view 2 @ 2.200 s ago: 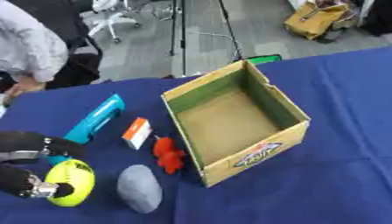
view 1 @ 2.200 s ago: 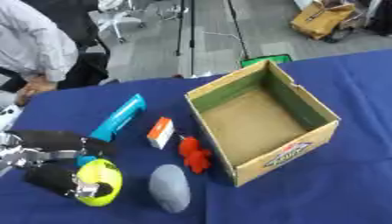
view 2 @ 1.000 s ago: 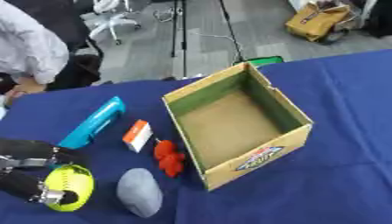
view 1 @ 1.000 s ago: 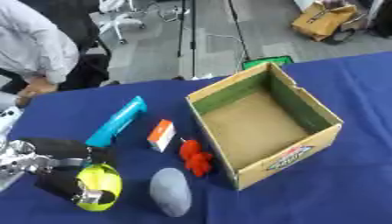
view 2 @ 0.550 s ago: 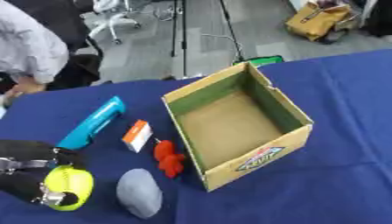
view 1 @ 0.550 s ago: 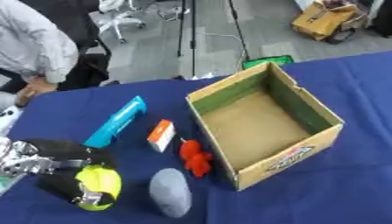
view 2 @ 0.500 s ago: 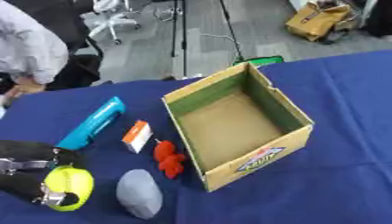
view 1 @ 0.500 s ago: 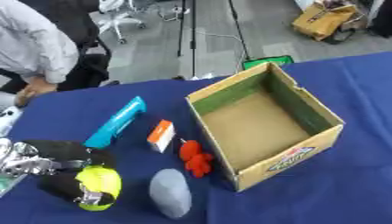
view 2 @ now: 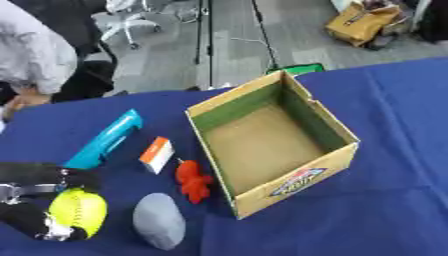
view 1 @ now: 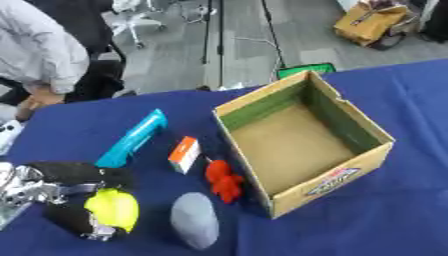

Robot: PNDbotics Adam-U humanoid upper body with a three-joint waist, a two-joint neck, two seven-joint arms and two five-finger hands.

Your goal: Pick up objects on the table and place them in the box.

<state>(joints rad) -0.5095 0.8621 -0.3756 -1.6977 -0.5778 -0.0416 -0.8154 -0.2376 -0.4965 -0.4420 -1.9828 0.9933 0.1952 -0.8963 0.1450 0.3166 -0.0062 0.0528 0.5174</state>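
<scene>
Surface: blue-clothed desk [view 1: 411,100], office floor behind.
Left eye: left robot hand [view 1: 74,200] curled around yellow-green seamed ball [view 1: 114,209], lower left.
Right eye: open cardboard box [view 2: 337,150] lies right of ball, farthest from that hand.

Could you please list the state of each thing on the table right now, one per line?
left hand: shut on the yellow ball, low at the table's left.
yellow ball: held in the left hand.
box: open, upright, empty.
blue tube: lying flat, untouched.
orange and white packet: free beside the box.
red toy: lying close against the box's side.
grey oval thing: lying free.
</scene>
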